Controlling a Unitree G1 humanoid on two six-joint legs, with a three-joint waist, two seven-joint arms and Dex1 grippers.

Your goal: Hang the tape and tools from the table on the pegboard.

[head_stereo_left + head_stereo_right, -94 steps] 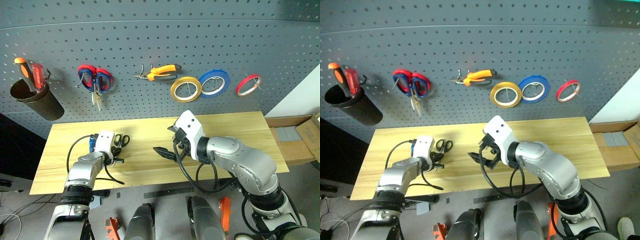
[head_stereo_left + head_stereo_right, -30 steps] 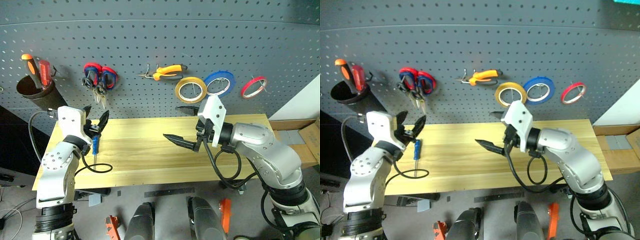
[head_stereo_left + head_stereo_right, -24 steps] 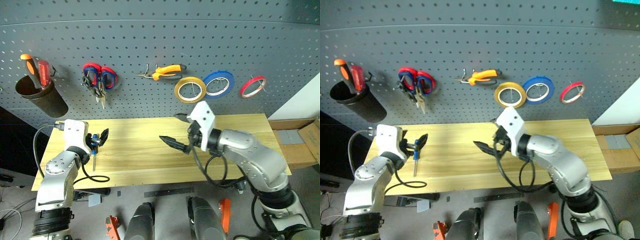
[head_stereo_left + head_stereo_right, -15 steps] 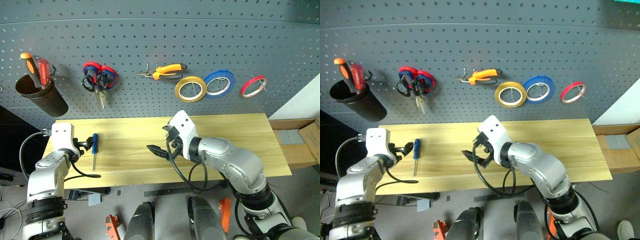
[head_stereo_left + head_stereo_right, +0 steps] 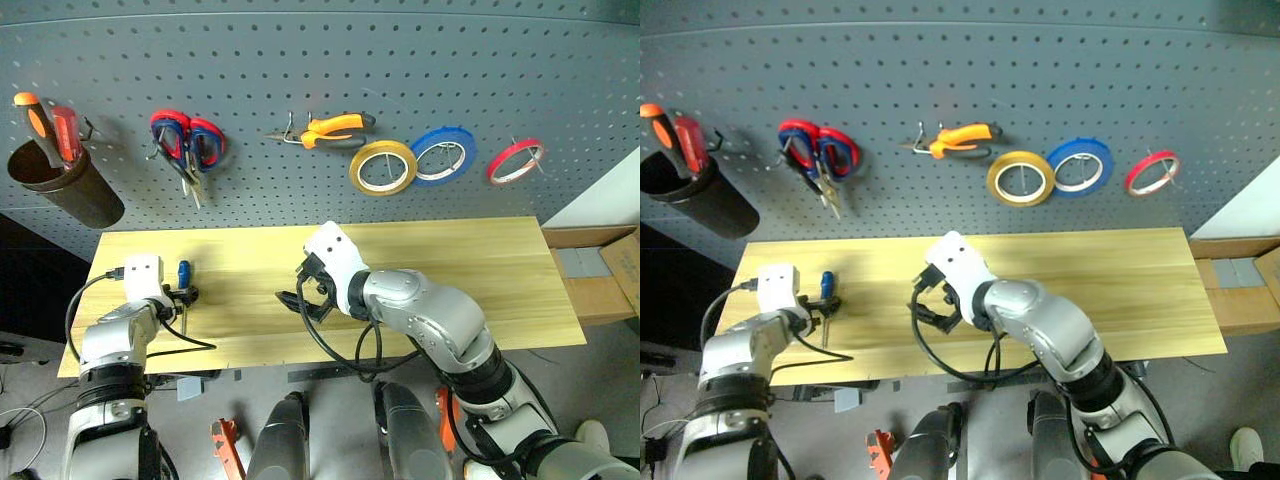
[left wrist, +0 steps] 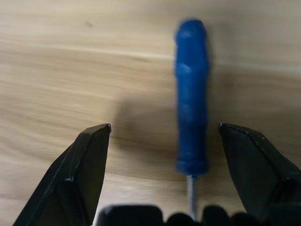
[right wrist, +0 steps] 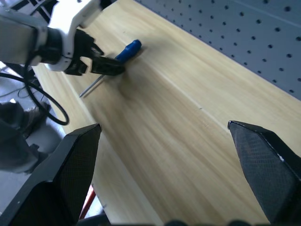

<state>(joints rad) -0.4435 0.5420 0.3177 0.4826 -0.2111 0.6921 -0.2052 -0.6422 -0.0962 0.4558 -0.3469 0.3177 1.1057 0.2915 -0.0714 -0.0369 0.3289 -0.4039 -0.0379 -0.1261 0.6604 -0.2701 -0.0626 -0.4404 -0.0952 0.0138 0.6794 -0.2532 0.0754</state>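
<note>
Blue-handled slim screwdriver [image 6: 192, 117], one only, lies flat on the pale yellow plank worktop [image 5: 480, 270] near its left end. Left end effector [image 6: 164, 179] spread wide, fingers either side of the handle, not touching; the shaft is partly hidden under it. Right end effector [image 7: 178, 183] spread wide, empty, over mid-worktop. On the dark grey pegboard [image 5: 300, 60]: 3 tape rings, incl. the yellow-tan one [image 5: 383, 167]; 1 orange-handled pliers [image 5: 325, 131]; scissors w/ black handles [image 5: 180, 158] overlap the red-blue pair, hard to separate.
</note>
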